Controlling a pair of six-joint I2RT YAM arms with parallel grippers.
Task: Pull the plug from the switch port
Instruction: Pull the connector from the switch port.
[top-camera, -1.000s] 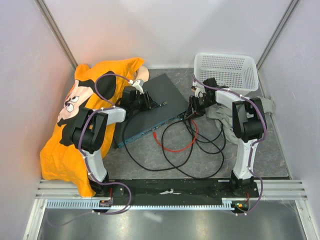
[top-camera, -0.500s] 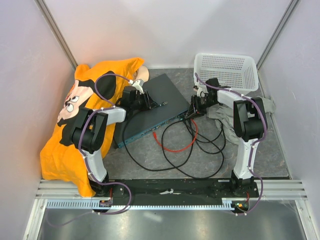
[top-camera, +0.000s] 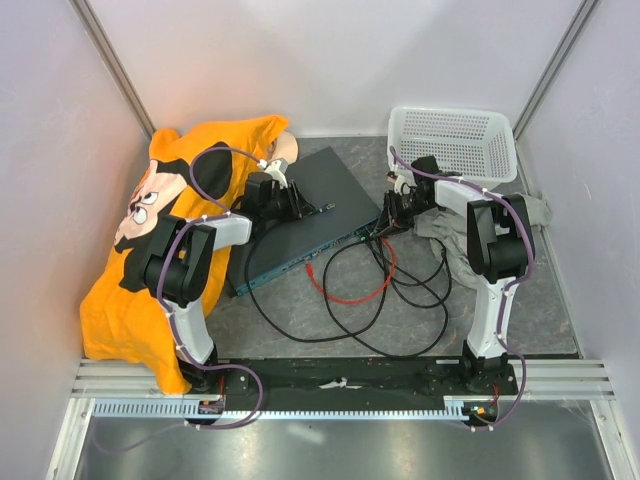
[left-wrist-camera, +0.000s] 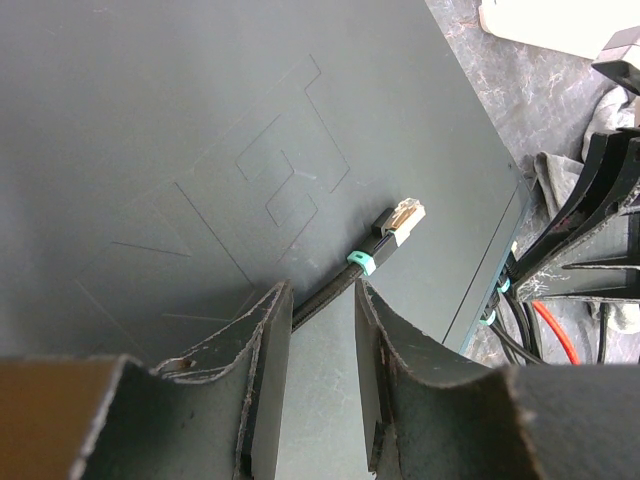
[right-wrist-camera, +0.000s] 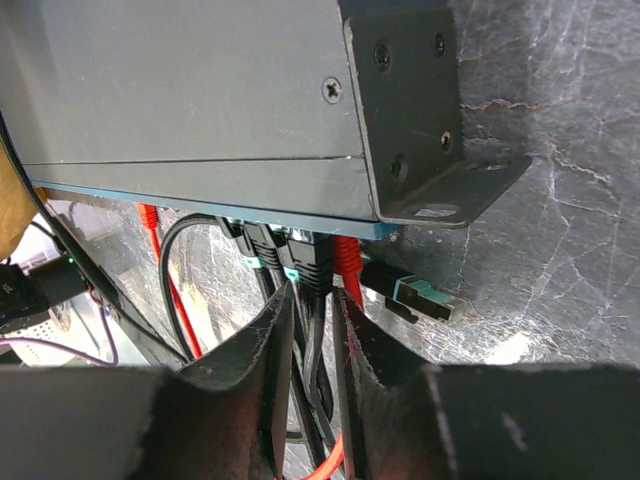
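The switch (top-camera: 300, 215) lies slanted on the floor, dark top up; it also shows in the left wrist view (left-wrist-camera: 200, 120) and the right wrist view (right-wrist-camera: 200, 90). My right gripper (top-camera: 384, 226) is at its front right corner. There the right gripper (right-wrist-camera: 313, 293) is closing on a black plug (right-wrist-camera: 318, 262) that sits in a port, beside a red plug (right-wrist-camera: 347, 262) and other black plugs (right-wrist-camera: 258, 248). My left gripper (top-camera: 303, 207) rests over the switch top. The left gripper (left-wrist-camera: 322, 286) is open, with a loose black plug (left-wrist-camera: 398, 220) and its cable ahead of the jaws.
A loose black plug with a teal band (right-wrist-camera: 425, 297) lies on the floor by the switch's mounting bracket (right-wrist-camera: 420, 110). Black cable loops (top-camera: 400, 300) and a red cable (top-camera: 350, 292) lie in front. A white basket (top-camera: 452, 140) stands behind, an orange shirt (top-camera: 150, 240) left, grey cloth (top-camera: 540, 215) right.
The right wrist has shifted slightly to the right at the switch's corner. The left arm and the switch have not moved.
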